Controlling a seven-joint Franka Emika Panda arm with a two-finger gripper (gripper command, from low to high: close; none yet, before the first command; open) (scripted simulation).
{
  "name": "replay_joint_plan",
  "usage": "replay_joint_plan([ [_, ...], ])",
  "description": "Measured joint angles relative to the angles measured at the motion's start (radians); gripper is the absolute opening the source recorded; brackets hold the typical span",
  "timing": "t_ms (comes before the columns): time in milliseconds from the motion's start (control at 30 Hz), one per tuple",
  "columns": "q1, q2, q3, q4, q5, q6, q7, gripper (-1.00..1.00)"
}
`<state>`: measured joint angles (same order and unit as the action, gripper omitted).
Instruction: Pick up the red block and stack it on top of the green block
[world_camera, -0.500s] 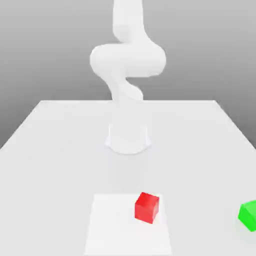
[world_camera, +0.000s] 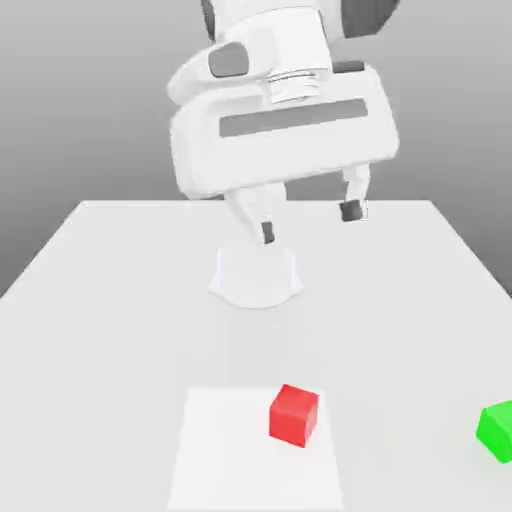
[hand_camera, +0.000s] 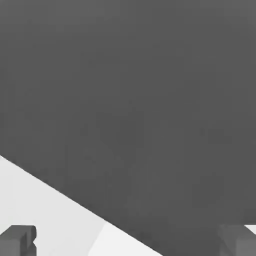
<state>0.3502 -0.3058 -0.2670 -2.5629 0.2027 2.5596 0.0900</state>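
Observation:
The red block (world_camera: 294, 415) rests on a pale square patch (world_camera: 225, 455) near the table's front. The green block (world_camera: 497, 431) sits on the table at the exterior view's right edge, apart from the red one. My gripper (world_camera: 308, 223) hangs high above the table's middle, well behind and above the red block. Its fingers (world_camera: 351, 209) are spread wide, open, with nothing between them. In the hand view, grey fingertips (hand_camera: 19, 240) frame a strip of table corner against a grey background.
The white table (world_camera: 110, 290) stretches wide around both blocks. The arm's round base (world_camera: 257, 277) stands at the table's middle, behind the pale patch.
The hand has swung into the exterior view, now hanging above the table's middle where before only the upper arm links showed. The blocks have not moved.

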Motion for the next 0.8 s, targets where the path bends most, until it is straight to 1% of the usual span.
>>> replay_joint_plan([
  [133, 0.040, 0.107, -0.009, -0.060, 0.015, 0.060, -0.138, 0.00],
  [267, 0.057, 0.202, -0.003, -0.121, -0.011, 0.125, -0.246, 0.00],
  [367, 0.061, 0.262, 0.000, -0.168, -0.076, 0.176, -0.295, 0.00],
  [433, 0.058, 0.295, -0.003, -0.199, -0.149, 0.209, -0.307, 0.00],
  [500, 0.053, 0.321, -0.004, -0.207, -0.178, 0.234, -0.315, 0.00],
  [633, 0.055, 0.375, 0.004, -0.196, -0.156, 0.280, -0.342, 0.00],
  [800, 0.034, 0.455, 0.040, -0.183, -0.085, 0.346, -0.395, 0.00],
])
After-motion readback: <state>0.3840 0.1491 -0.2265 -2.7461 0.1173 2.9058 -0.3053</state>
